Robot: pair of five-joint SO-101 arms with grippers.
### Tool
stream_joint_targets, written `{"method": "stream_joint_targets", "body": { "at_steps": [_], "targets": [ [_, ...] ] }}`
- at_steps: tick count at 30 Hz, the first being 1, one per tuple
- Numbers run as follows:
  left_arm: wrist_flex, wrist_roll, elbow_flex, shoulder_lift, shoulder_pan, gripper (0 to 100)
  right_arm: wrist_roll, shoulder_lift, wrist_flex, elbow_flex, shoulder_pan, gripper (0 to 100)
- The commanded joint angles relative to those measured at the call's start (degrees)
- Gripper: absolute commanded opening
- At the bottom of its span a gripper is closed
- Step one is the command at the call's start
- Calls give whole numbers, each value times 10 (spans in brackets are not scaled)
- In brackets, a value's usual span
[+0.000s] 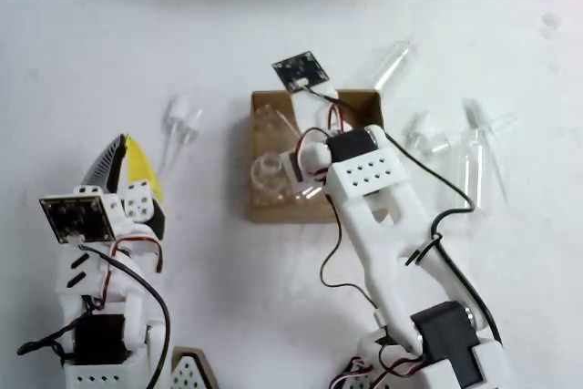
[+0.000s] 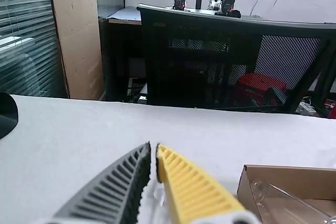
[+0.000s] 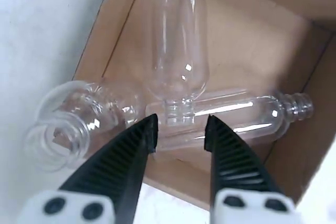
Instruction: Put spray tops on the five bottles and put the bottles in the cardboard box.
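White table point(image 1: 228, 34) holds the cardboard box point(image 1: 266, 213) mid-surface, where the right gripper point(image 3: 181, 127), spread, hangs at a topless bottle point(image 3: 173, 40) neck, probably to pinch it; the left gripper point(image 2: 153, 150) idles pressed together.

Glossy clear plastic bottles point(image 3: 173, 51) in matt cardboard box point(image 3: 252, 51).

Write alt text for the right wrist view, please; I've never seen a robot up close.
A black robot hand, fingers open, hangs over a cardboard box. Three clear bottles lie jumbled in it, their threaded necks uncapped.
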Motion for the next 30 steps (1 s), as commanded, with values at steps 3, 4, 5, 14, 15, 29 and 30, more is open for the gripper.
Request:
{"method": "stream_joint_targets", "body": {
  "at_steps": [3, 4, 5, 14, 15, 29, 30],
  "targets": [
    [-19, 10, -1, -4, -7, 24, -6, 13, -21, -4, 2, 135],
    [-19, 10, -1, -4, -7, 24, -6, 24, -21, -6, 3, 135],
    [-19, 10, -2, -4, -7, 24, -6, 36, -22, -7, 4, 135],
    [-19, 10, -2, -4, -7, 24, -7, 65, -44, -6, 7, 131],
    [-19, 10, -2, -4, -7, 24, -7, 67, -48, -5, 8, 130],
    [-19, 10, -3, -4, -7, 24, -6, 62, -56, -6, 7, 26],
    [-19, 10, -3, -4, -7, 24, -6, 61, -57, -10, 7, 18]
  ]
}}
